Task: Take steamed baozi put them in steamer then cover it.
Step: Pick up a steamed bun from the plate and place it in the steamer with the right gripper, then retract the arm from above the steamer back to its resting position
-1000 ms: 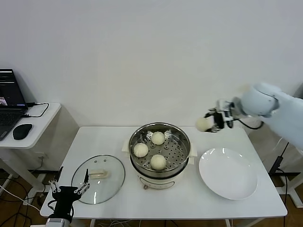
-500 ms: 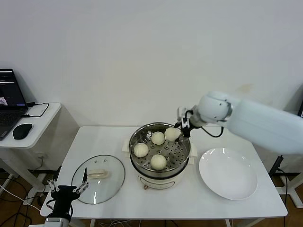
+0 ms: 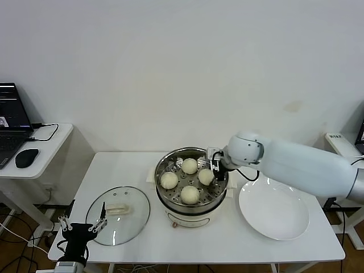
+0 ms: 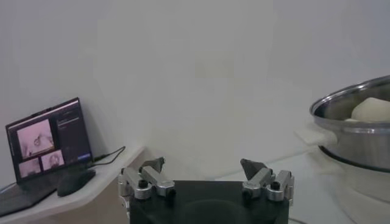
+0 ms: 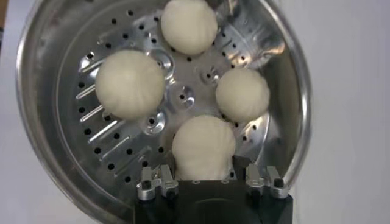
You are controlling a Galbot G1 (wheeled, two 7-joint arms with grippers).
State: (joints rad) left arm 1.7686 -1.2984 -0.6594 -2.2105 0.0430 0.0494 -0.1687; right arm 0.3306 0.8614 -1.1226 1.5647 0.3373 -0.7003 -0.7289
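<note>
The steamer (image 3: 165, 163) stands mid-table on its cream base. Three steamed baozi (image 3: 189, 165), (image 3: 169, 180), (image 3: 190, 194) lie on its perforated tray. My right gripper (image 3: 211, 170) reaches into the pot from the right and is opening around a fourth baozi (image 3: 206, 176), which is low on the tray. In the right wrist view this baozi (image 5: 203, 148) sits between the fingers of the right gripper (image 5: 204, 165). The cover (image 3: 133, 219) lies flat on the table left of the steamer. My left gripper (image 3: 79, 230) is open and empty at the table's front left edge.
A white plate (image 3: 274, 208) lies on the table right of the steamer, under my right arm. A side table at the far left carries a laptop (image 3: 10, 122) and a mouse (image 3: 27, 157). The left wrist view shows the steamer's side (image 4: 359, 131).
My right gripper carried the baozi from above the table's right side leftward over the steamer, then lowered it onto the tray. The left arm has not moved.
</note>
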